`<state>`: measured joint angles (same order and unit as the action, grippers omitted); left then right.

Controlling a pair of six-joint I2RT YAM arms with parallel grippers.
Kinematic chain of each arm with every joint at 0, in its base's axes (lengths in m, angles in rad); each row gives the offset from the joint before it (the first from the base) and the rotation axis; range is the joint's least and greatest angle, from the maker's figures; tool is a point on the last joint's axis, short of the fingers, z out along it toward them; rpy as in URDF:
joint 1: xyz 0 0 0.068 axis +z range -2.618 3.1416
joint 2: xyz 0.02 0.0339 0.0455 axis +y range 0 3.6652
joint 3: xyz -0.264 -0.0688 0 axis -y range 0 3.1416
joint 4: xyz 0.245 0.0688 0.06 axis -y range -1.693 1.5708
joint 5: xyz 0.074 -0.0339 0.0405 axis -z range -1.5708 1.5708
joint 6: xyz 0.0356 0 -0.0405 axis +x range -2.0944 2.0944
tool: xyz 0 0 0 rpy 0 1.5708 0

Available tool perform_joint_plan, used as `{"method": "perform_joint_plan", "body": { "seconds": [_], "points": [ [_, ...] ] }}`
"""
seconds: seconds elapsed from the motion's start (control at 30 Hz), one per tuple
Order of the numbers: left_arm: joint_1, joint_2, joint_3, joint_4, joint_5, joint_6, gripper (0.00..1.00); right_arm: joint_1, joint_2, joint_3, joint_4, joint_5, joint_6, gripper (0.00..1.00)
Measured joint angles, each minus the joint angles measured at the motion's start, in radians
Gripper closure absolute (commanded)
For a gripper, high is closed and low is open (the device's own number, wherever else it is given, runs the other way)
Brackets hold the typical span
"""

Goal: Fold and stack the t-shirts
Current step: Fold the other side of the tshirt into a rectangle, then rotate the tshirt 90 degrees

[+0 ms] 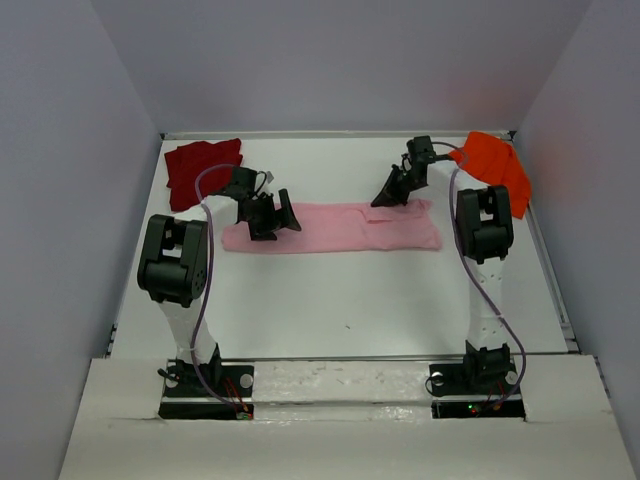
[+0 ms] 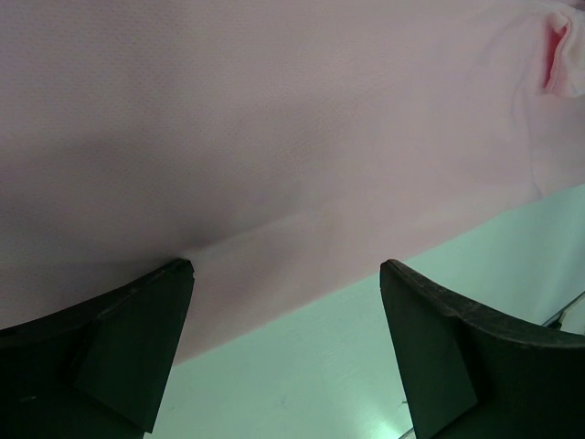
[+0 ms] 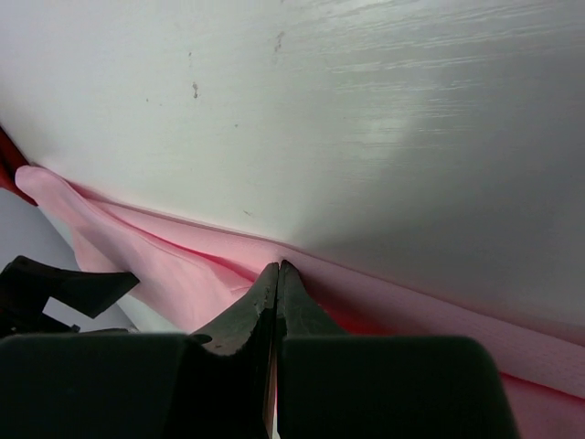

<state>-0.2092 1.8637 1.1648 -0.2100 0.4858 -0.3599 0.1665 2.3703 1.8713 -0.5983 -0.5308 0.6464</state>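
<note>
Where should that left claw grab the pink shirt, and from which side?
Probably the long edge of the pink shirt near its left end, coming down from above. It lies flat in a thin strip, so only an edge can be pinched, and the open left gripper hangs there with that edge between its fingers.

So everything here is sitting on a flat white tabletop [image 1: 350, 300], and it's getting boxed in by plain pale lavender-grey wall panels: a left side panel [image 1: 60, 150], a back panel [image 1: 340, 60] and a right side panel [image 1: 600, 150]. A thin metal strip [image 1: 553, 290] is running along the tabletop's right edge, and a white board ledge [image 1: 340, 440] is lying across the near side. Up close, soft light is bouncing off the surface as a hazy sheen [image 3: 411, 137], and a few tiny dark specks [image 3: 194, 89] are showing.
</note>
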Motion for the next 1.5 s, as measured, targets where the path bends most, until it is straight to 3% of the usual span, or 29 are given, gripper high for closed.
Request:
{"method": "perform_joint_plan", "body": {
  "seconds": [0.07, 0.1, 0.2, 0.37, 0.47, 0.5, 0.53, 0.7, 0.8, 1.07, 1.23, 1.5],
  "points": [
    [0.000, -0.001, 0.000, 0.000, 0.000, 0.000, 0.01, -0.010, -0.002, 0.000, -0.004, -0.004, 0.001, 0.77],
    [0.000, -0.001, 0.000, 0.000, 0.000, 0.000, 0.01, -0.015, -0.003, 0.000, -0.004, -0.009, -0.003, 0.61],
    [-0.001, -0.001, -0.001, -0.002, 0.000, 0.000, 0.01, -0.025, -0.015, 0.000, -0.006, -0.046, -0.002, 0.41],
    [-0.001, -0.019, -0.019, -0.014, -0.002, 0.000, 0.01, -0.036, -0.074, -0.003, -0.029, -0.063, -0.004, 0.40],
    [-0.001, -0.030, -0.028, -0.033, -0.005, 0.000, 0.01, -0.043, -0.154, -0.009, -0.055, -0.085, -0.016, 0.48],
    [-0.001, -0.031, -0.028, -0.037, -0.005, 0.000, 0.01, -0.043, -0.177, -0.014, -0.057, -0.087, -0.019, 0.61],
    [-0.001, -0.032, -0.028, -0.042, -0.006, 0.000, 0.01, -0.044, -0.221, -0.025, -0.068, -0.092, -0.030, 0.99],
    [-0.001, -0.036, -0.025, -0.072, -0.006, 0.008, 0.01, -0.048, -0.412, -0.149, -0.108, -0.103, -0.055, 1.00],
    [-0.001, -0.037, 0.001, -0.124, -0.017, 0.024, 0.01, -0.048, -0.528, -0.319, -0.103, -0.094, -0.068, 1.00],
    [0.056, -0.035, 0.178, -0.248, -0.047, 0.091, 0.01, -0.050, -0.577, -0.658, -0.093, -0.032, -0.069, 1.00],
    [0.118, -0.028, 0.234, -0.274, -0.066, 0.124, 0.01, -0.056, -0.577, -0.691, -0.062, -0.019, -0.067, 1.00],
    [0.132, 0.032, 0.192, -0.277, -0.110, 0.131, 0.01, -0.056, -0.577, -0.691, -0.020, -0.007, -0.067, 1.00]
  ]
}}
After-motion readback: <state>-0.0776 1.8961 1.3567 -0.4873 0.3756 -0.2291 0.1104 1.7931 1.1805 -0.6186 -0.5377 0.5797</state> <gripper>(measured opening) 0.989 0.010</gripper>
